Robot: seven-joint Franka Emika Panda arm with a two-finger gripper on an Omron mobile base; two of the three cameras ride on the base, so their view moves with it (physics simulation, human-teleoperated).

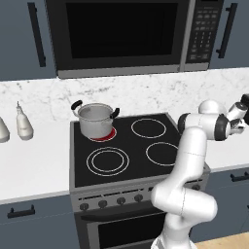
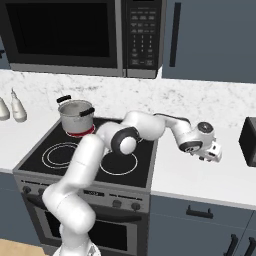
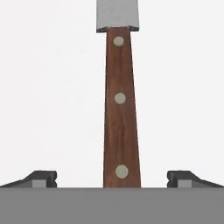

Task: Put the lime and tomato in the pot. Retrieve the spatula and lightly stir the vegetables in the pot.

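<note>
The gripper hangs low over the white counter to the right of the stove, jaws spread wide and holding nothing. In the hand view the spatula lies flat on the counter, running straight up the middle between the two finger tips. Its brown handle, set with three pale rivets, sits midway between them with clear counter on either side, so neither tip touches it. The grey head lies at the far end, cut off by the top edge.

In the base views the arm reaches right from the stove front, its hand just above the counter. The pot stands on the back left burner, which glows red beneath it, well apart from the hand. Two white bottles stand on the counter left of the stove.

The microwave keypad carries markings too small to read; I can make out no brand or label anywhere.
</note>
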